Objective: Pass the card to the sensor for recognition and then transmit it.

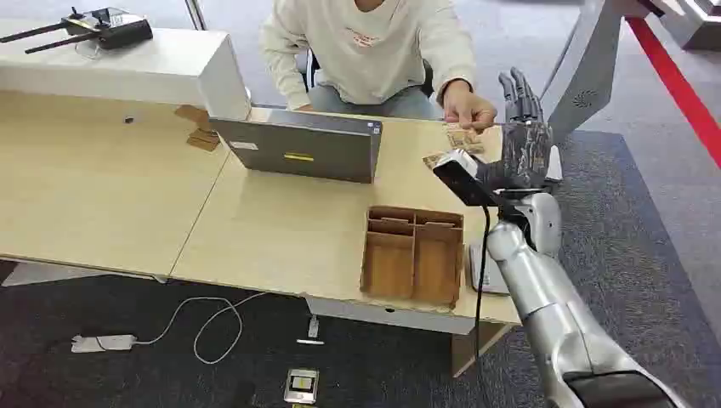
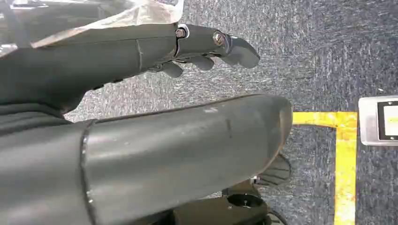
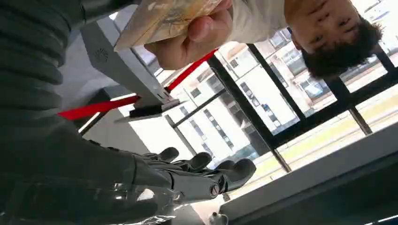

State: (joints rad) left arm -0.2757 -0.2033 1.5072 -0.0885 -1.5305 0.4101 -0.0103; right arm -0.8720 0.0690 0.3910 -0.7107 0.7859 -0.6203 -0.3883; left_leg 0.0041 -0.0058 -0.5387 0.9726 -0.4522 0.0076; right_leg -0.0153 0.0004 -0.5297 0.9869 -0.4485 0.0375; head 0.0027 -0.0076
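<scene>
Pale wooden desk (image 1: 281,229), grey carpet beyond. Right hand (image 1: 523,140): raised at the far desk edge, fingers spread wide, holding nothing. Card (image 1: 463,138): tan, printed, pinched in the seated person's hand (image 1: 468,109), just beside mine. Left hand (image 2: 141,51): hanging, fingers apart. Progress, as I judge: card not yet received; sensing and transmitting outstanding.

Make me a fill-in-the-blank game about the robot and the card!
1. The card is held by the ____'s hand.
2. The robot's right hand has its fingers pointing ____.
3. The wooden tray sits on the ____.
4. The laptop stands between the tray and the ____.

Missing words: person; up; table; person
</scene>
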